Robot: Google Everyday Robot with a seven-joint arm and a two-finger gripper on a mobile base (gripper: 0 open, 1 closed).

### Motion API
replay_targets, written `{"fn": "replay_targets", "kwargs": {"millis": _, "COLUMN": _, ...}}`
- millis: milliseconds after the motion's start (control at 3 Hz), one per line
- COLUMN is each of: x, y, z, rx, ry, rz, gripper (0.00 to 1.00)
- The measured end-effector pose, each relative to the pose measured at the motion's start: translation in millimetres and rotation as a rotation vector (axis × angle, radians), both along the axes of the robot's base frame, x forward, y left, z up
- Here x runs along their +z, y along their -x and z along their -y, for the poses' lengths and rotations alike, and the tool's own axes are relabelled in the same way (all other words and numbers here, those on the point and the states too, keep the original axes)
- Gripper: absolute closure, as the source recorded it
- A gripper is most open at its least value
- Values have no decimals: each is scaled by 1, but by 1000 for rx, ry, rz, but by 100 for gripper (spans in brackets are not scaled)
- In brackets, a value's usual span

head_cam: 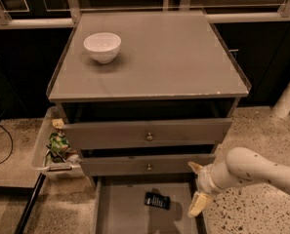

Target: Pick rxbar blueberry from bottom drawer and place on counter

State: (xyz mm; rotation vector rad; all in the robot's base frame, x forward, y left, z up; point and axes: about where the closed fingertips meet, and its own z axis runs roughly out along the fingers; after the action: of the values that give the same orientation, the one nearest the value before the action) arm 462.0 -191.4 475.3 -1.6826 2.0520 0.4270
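The rxbar blueberry, a small flat dark wrapper with white lettering, lies on the grey floor of the open bottom drawer. My gripper is at the drawer's right side, to the right of the bar and apart from it. Its two pale fingers are spread open, one fingertip up by the middle drawer's front and the other over the drawer's right wall. It holds nothing. The counter is the grey cabinet top above.
A white bowl stands on the counter's back left. Two upper drawers with brass knobs are above the open one. A clear bin with snack packets sits left of the cabinet. A white post stands at the right.
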Motion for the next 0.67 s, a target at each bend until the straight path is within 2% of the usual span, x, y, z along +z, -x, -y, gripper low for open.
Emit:
{"fn": "replay_targets", "kwargs": {"millis": 333, "x": -32, "y": -25, "z": 8, "rx": -7, "ry": 67, "rz": 82, "gripper": 0}}
{"fn": "replay_targets", "kwargs": {"millis": 667, "x": -69, "y": -40, "z": 18, "rx": -4, "ry": 88, "rz": 145, "gripper": 0}}
